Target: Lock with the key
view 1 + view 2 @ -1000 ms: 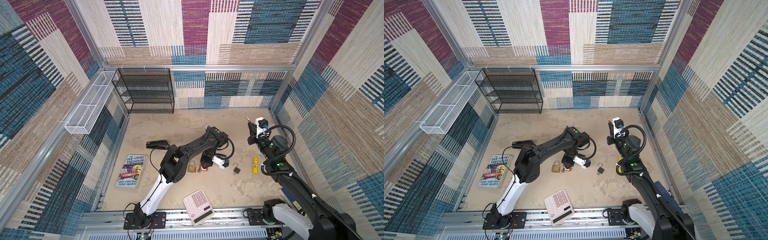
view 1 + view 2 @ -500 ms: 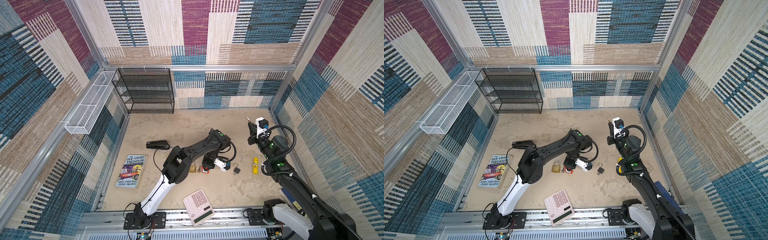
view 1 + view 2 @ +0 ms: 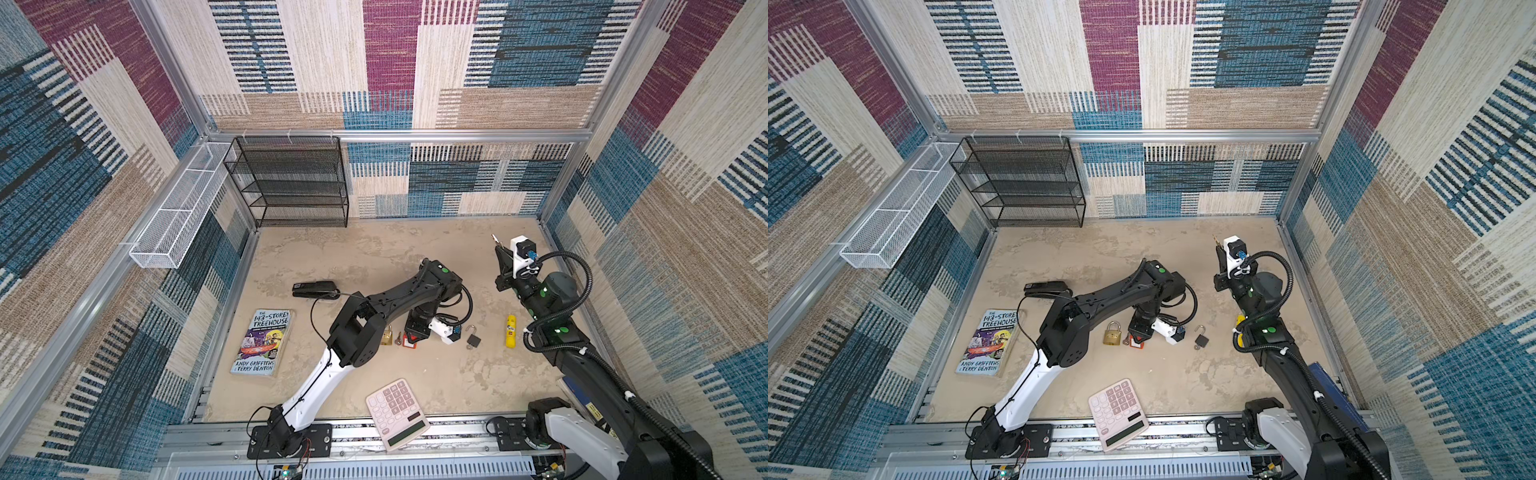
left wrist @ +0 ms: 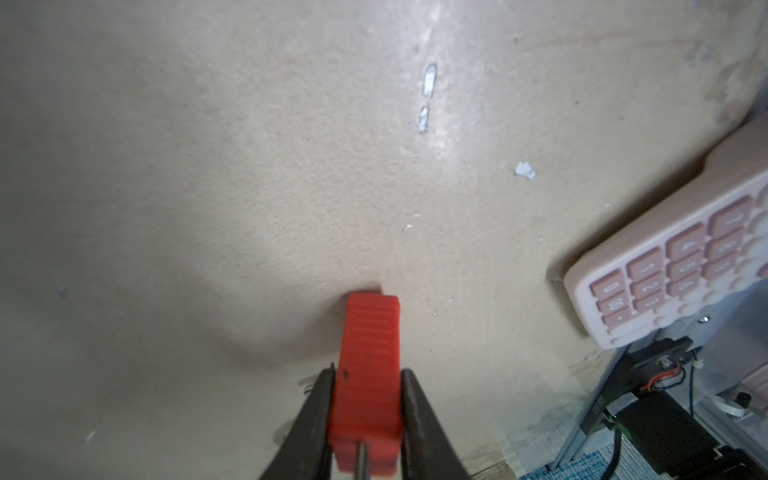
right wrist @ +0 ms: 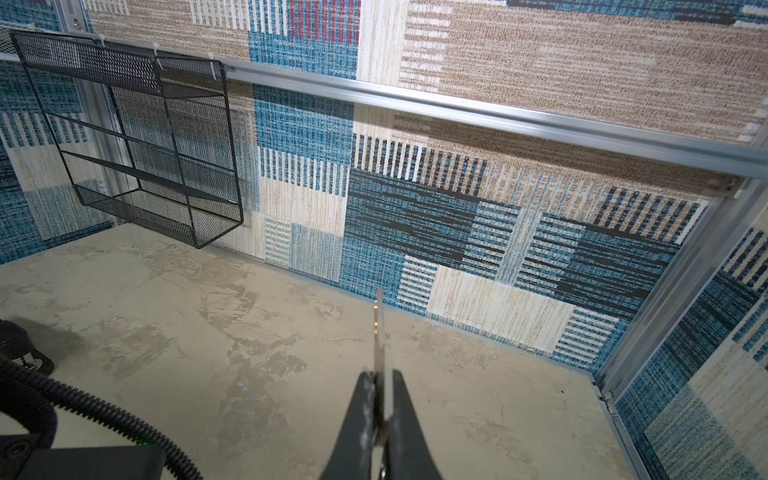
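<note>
Red ribbed plastic fills the gap of my left tool [image 4: 368, 372]. It is the red padlock [image 4: 370, 332], lying on the table [image 4: 208, 166]. My two dark fingers [image 4: 316, 415] stand close along its sides. I cannot tell whether they press it or only flank it. A thin metal pin shows at the padlock's end nearest my palm, but I cannot make out what it is.

In both top views the left tool points down at the table. A brass padlock [image 3: 387, 335] [image 3: 1113, 333] lies just beside it, on the side towards the book [image 3: 262, 343]. On the opposite side, near but apart from the tool, a small black padlock [image 3: 473, 337] [image 3: 1201, 337] lies with its shackle swung open. A pink calculator [image 4: 673, 266] rests off to one side of the tool, at the table's front edge.

My right tool [image 5: 381, 376] is clenched on the key [image 5: 379, 332]. Its blade stands edge-on out past the fingertips and aims towards the patterned back wall [image 5: 457, 232]. In a top view this tool [image 3: 497, 248] is raised over the table, well apart from the left tool and from all three padlocks. A yellow tube [image 3: 510, 330] lies on the table beside my right arm, well back from the tool.
</note>
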Motion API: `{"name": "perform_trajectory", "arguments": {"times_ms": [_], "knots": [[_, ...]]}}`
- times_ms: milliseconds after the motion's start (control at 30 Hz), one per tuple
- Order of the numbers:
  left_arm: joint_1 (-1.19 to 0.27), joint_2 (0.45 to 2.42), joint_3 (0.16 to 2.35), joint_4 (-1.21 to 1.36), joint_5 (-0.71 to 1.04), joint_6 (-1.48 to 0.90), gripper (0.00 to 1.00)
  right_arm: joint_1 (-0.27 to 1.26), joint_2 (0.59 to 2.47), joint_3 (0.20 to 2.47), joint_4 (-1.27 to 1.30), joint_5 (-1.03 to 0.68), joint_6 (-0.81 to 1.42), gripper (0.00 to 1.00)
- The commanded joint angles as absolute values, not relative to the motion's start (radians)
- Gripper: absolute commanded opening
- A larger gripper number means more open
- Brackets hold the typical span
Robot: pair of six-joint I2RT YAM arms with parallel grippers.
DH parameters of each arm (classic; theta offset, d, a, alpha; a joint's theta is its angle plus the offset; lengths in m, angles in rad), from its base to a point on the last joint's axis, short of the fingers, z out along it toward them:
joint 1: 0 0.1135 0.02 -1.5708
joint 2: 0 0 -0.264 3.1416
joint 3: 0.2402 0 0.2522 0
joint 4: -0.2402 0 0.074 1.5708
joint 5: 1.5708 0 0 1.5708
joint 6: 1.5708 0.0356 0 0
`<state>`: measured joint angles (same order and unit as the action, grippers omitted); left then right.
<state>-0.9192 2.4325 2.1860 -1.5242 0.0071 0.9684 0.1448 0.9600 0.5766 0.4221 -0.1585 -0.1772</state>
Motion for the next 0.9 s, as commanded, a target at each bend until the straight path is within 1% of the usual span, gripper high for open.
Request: {"name": "perform_trajectory", "arguments": {"times_ms": [0, 400, 867], "knots": [[-0.919, 2.433, 2.199, -1.516, 0.005, 0.963, 0.43, 0.146, 0.954, 0.575, 0.443, -0.181, -0.171, 0.00], [-0.914, 2.432, 2.222, -1.487, -0.014, 0.949, 0.54, 0.145, 0.948, 0.571, 0.436, -0.181, -0.177, 0.00], [-0.874, 2.467, 2.273, -1.451, 0.017, 0.928, 0.56, 0.146, 0.950, 0.577, 0.426, -0.189, -0.189, 0.00]]}}
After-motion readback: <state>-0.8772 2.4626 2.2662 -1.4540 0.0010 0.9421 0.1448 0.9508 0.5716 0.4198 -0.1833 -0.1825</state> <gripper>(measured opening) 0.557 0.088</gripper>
